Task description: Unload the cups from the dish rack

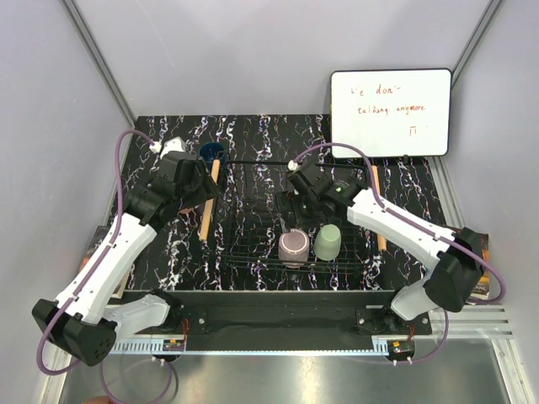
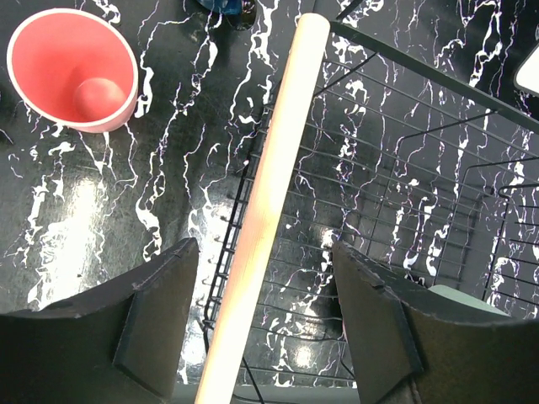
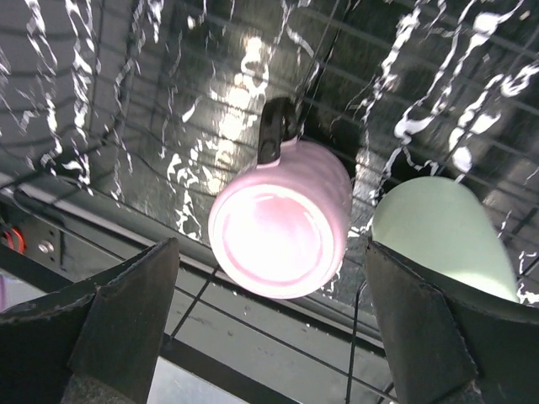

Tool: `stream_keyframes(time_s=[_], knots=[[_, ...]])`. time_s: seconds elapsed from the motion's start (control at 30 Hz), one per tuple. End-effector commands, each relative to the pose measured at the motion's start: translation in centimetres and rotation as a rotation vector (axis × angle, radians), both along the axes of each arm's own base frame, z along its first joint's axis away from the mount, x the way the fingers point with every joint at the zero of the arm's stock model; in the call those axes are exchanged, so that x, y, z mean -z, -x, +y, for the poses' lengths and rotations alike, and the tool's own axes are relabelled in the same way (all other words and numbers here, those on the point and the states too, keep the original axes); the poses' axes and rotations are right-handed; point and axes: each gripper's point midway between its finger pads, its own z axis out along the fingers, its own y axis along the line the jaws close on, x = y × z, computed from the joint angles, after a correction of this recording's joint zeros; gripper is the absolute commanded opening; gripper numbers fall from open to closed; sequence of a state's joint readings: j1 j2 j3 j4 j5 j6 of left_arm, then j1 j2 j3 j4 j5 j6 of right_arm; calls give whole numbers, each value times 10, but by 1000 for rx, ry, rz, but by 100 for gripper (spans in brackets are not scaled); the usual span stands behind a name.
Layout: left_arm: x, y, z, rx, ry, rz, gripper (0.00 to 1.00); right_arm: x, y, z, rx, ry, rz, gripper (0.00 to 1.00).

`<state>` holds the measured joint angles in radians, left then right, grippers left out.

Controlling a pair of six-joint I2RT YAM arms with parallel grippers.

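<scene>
The dish rack [image 1: 253,227] is black wire with a wooden bar [image 2: 269,185] along its left side. A mauve cup [image 1: 294,247] and a mint green cup [image 1: 328,241] stand upside down in its front part. My right gripper [image 1: 296,206] is open and hovers just behind the mauve cup [image 3: 282,220], with a finger on either side of it in the right wrist view and the mint cup [image 3: 442,236] at the right. My left gripper [image 2: 265,311] is open and empty over the wooden bar. A pink cup [image 2: 72,67] stands upright on the table left of the rack. A dark blue cup [image 1: 211,152] stands behind it. The beige cup is out of view.
A whiteboard [image 1: 390,112] with red writing leans at the back right. The black marbled tabletop [image 1: 253,135] ends at grey walls on both sides. The rack's right wooden bar [image 1: 377,210] lies under my right arm.
</scene>
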<state>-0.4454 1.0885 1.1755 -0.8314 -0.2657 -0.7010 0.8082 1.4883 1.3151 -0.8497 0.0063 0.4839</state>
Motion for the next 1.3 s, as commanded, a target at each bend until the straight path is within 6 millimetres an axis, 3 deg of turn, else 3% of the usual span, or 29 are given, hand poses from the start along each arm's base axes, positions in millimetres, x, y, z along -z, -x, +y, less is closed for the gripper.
stream_keyframes(time_s=[0.0,0.43,0.67,0.83,1.07,1.2,1.27], knots=[[-12,-6,-3,-4,10,-62,69,16,14,1,-47,60,35,97],[0,-5,-7,23,-11,-32,69,71,28,7,-78,150,134,97],[5,-5,-8,35,-23,-18,70,83,31,16,-93,141,174,95],[9,-5,-8,37,-29,-9,70,95,35,11,-89,179,198,96],[12,-4,-9,41,-27,-3,70,97,38,9,-86,205,200,100],[15,-4,-9,42,-25,2,70,99,40,8,-86,211,206,83],[15,-4,-9,41,-23,1,70,100,41,7,-83,213,209,60]])
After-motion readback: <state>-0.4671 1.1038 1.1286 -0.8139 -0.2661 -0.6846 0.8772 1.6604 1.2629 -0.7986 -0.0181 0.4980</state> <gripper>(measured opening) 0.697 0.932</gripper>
